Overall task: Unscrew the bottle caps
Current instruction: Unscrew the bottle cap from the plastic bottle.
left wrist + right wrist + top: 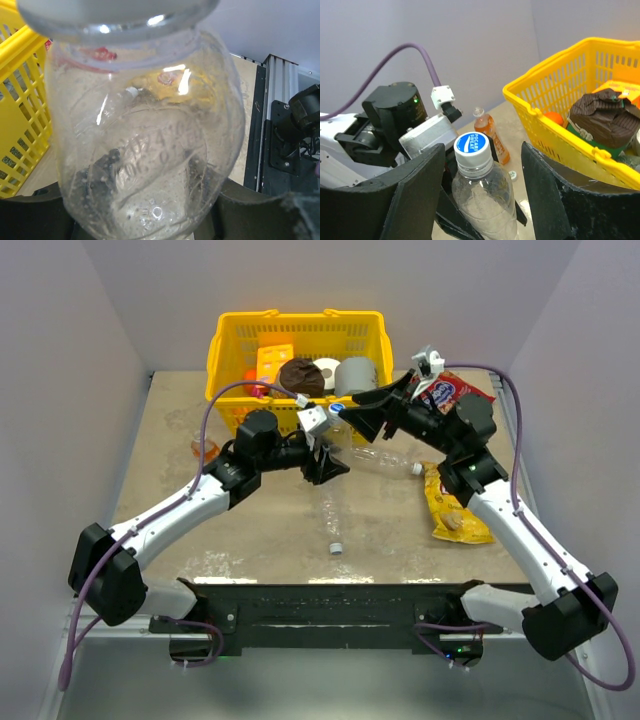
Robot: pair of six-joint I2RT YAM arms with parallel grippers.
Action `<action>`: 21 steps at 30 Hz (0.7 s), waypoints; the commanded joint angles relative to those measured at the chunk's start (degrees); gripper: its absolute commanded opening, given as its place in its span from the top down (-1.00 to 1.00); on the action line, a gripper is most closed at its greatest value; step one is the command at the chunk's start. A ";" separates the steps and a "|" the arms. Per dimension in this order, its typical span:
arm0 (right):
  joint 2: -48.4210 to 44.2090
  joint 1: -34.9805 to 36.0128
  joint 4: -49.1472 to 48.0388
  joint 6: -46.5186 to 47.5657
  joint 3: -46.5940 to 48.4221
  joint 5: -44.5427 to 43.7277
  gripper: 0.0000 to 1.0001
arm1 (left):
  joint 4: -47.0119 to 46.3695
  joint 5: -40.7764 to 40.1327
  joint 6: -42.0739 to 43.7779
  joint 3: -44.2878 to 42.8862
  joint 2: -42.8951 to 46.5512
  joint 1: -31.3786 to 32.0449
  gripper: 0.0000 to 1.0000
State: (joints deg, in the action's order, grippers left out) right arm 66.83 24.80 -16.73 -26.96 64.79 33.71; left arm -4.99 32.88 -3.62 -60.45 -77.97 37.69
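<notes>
Bottle cap (pixel 336 409), white with a blue face, sits on a clear bottle (pixel 330 435) that stands just in front of the yellow basket (pixel 222 360) in the overhead view. The left gripper (pixel 325 466) holds that bottle low on its body. The right gripper (pixel 347 412) reaches in from the basket's front right corner at the height of the cap. A second clear bottle (pixel 385 454) lies on its side in front of the basket, to the right of the held one. A third clear bottle, capped, lies on the table (pixel 260 530) well in front of the basket, and an orange bottle (pixel 205 450) is off the basket's front left corner. A red packet (pixel 458 392) lies just right of the basket, with a yellow packet (pixel 455 512) farther forward on the same side.

From the left wrist, the clear bottle fills almost the whole frame. The dark fingers (pixel 35 215) press against both sides of its body, clamped tight on it, and the basket's yellow lattice runs down the left edge.

From the right wrist, the cap is screwed onto the bottle's neck and stands between the two black fingers (pixel 415 190) with a gap on each side. The jaws are spread wider than the cap and grip nothing. The basket is to the right with a brown-wrapped item (pixel 605 112) inside, and the orange bottle is beyond the cap, beside the basket's near corner
</notes>
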 commanded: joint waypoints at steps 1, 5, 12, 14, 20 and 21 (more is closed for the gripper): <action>0.32 0.60 1.79 2.17 3.49 -1.02 -0.26 | -1.42 -2.56 -0.78 -2.13 1.25 0.28 0.49; 0.23 1.83 2.41 3.76 3.85 -0.67 -0.24 | -1.33 -2.83 -0.78 -2.13 1.07 0.36 0.49; 1.11 2.54 1.79 4.20 3.85 -0.14 -0.18 | -0.72 -2.65 -0.60 -2.57 0.46 0.28 0.49; 1.55 2.71 1.70 4.28 4.11 0.56 -0.15 | -0.54 -2.47 -0.60 -2.66 0.37 0.36 0.49; 2.16 2.89 1.79 4.55 4.20 0.83 -0.05 | -0.46 -2.30 -0.51 -2.66 0.37 0.36 0.49; 2.17 2.89 1.88 4.55 4.29 0.91 -0.04 | -0.45 -2.30 -0.51 -2.66 0.37 0.28 0.49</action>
State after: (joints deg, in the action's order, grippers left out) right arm 68.90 27.35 -13.72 -23.40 66.54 34.02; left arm -4.51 30.83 -3.86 -60.55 -77.97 37.69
